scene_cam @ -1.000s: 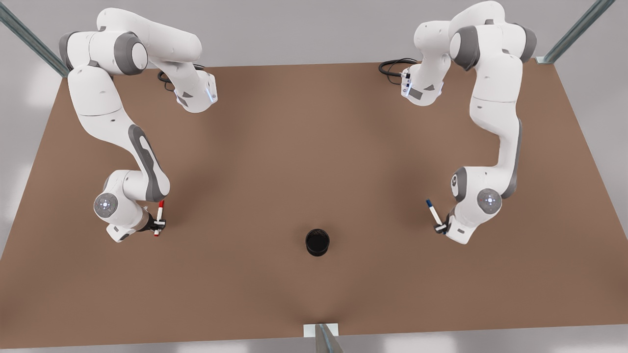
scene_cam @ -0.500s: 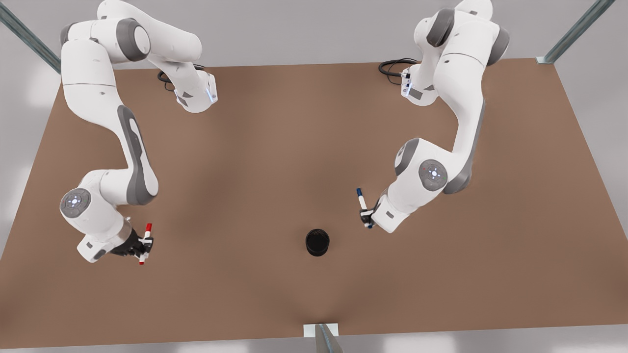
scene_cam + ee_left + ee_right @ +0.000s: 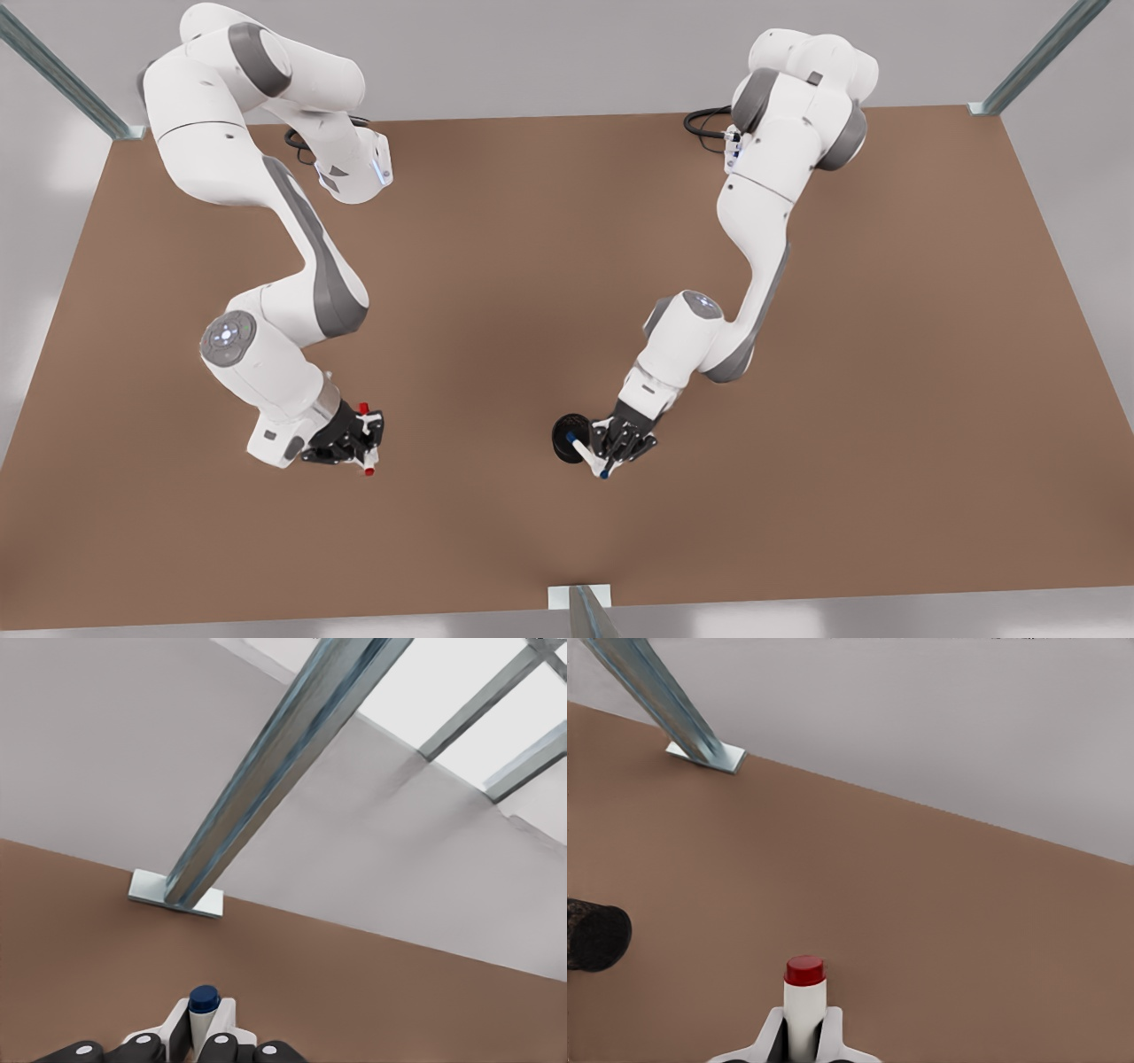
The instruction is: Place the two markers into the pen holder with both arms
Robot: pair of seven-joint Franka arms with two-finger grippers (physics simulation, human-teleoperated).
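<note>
Over pen holder [image 3: 567,436], left pincer [image 3: 606,453] tilted

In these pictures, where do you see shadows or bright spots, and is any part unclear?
Front view: light is soft; only faint, diffuse shading darkens the flat brown table near the centre, and the small black cylindrical pen holder casts no sharp shadow. Left wrist view: a bright pale area lies behind the grey metal beam. Right wrist view: even light, no glare on the white-barrelled red-capped marker.

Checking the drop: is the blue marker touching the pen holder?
Cannot tell. In the front view the blue marker overlaps the pen holder rim; no gap or contact shows.
</note>
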